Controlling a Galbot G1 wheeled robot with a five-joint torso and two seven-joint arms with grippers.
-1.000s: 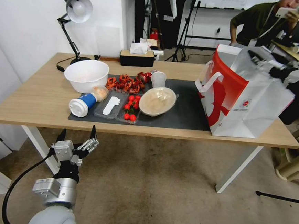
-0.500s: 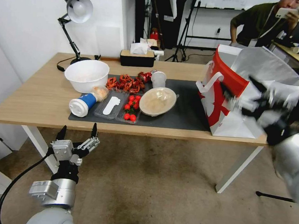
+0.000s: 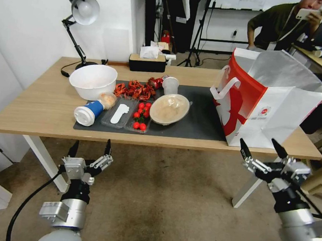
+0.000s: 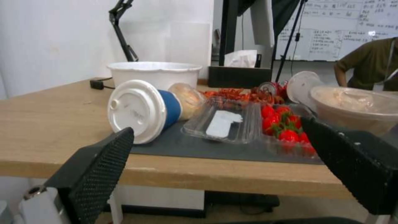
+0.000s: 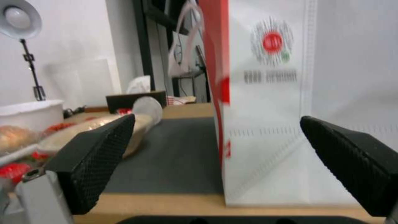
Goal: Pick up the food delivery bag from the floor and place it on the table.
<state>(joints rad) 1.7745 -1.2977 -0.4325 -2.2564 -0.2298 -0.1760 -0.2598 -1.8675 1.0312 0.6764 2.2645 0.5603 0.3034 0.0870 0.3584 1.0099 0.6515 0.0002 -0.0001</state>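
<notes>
Food delivery bag stands upright on the tabletop, at its right end, mouth open upward, white strap handles on the red side facing the dark mat. Base partly on the mat, near corner close to the front edge.

Right claw hangs below and in front of the tabletop edge, just under the bag's near corner, apart from it; fingers spread wide, holding nothing. In the right wrist view the bag's white logo face stands between the spread fingers, farther off.

Left claw sits low before the tabletop's left-front edge, over the floor, wide open, empty.

Open floor lies between the two claws. Bag's long axis runs roughly front to back across the tabletop.
</notes>
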